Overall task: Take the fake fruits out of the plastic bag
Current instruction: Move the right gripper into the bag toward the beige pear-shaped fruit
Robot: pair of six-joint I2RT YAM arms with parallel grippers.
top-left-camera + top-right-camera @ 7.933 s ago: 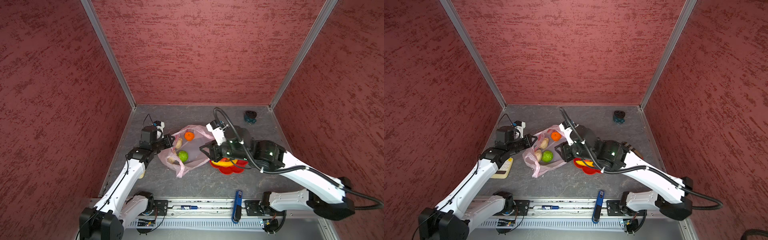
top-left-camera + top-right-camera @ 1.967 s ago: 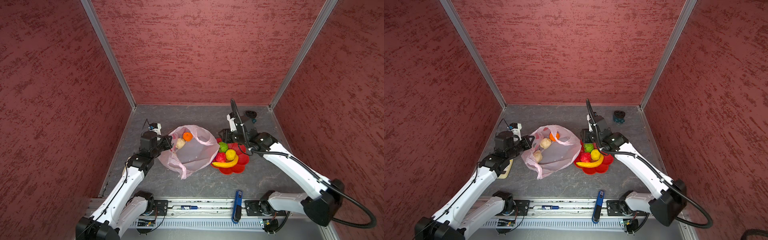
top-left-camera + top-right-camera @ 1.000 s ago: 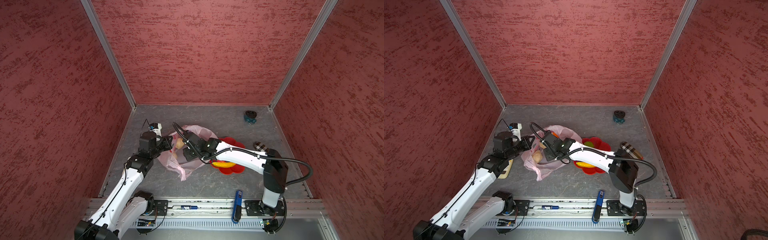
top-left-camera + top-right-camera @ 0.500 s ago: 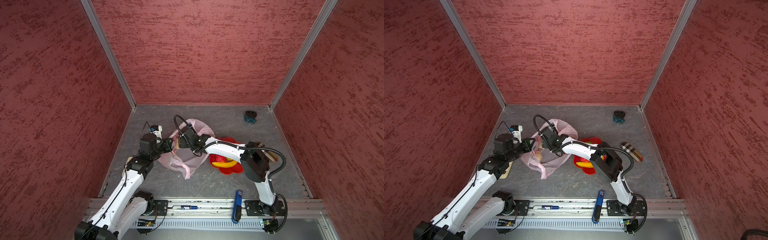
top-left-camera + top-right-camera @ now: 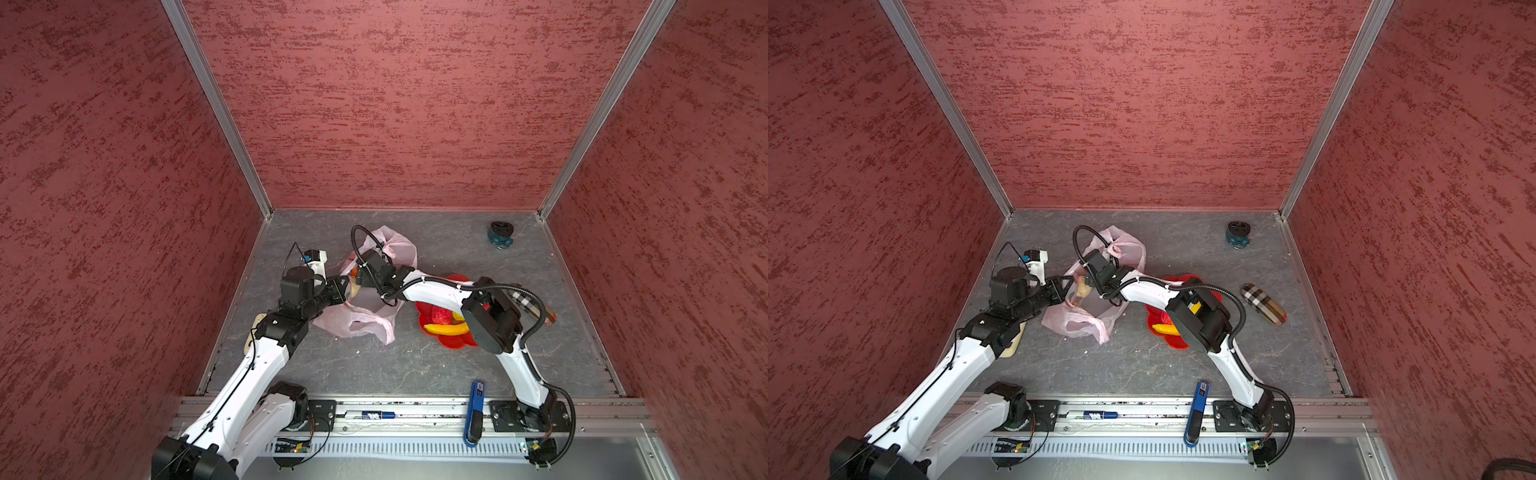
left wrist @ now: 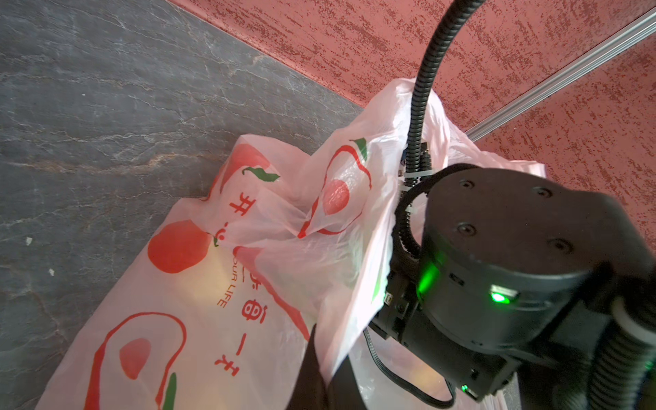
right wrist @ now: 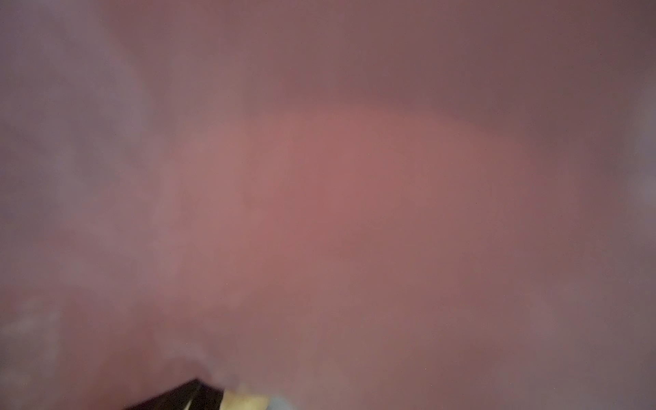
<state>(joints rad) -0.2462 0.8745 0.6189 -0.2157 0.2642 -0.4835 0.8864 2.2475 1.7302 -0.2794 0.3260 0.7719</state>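
Observation:
The pale-pink plastic bag (image 5: pixel 365 309) lies left of centre on the grey floor. My left gripper (image 5: pixel 343 286) is shut on the bag's rim and holds the mouth up; the left wrist view shows the film pinched between its fingers (image 6: pixel 312 376). My right gripper (image 5: pixel 360 277) reaches into the bag's mouth, fingertips hidden by film. The right wrist view is a pink blur with one dark fingertip (image 7: pixel 184 394) beside something beige. A beige fruit (image 5: pixel 1084 289) and an orange one (image 5: pixel 354 272) show inside the bag. A banana (image 5: pixel 446 329) and a bumpy red fruit (image 5: pixel 440 315) lie in the red dish (image 5: pixel 453 343).
My right forearm (image 5: pixel 436 291) spans from the dish to the bag, with its elbow over the dish. A checked case (image 5: pixel 1264 304) lies right of the dish, and a dark teal object (image 5: pixel 500 236) sits at the back right. A blue tool (image 5: pixel 473 409) rests on the front rail.
My right arm has swung left from the dish and pushed its gripper into the bag's mouth. The left gripper has kept its hold on the rim.

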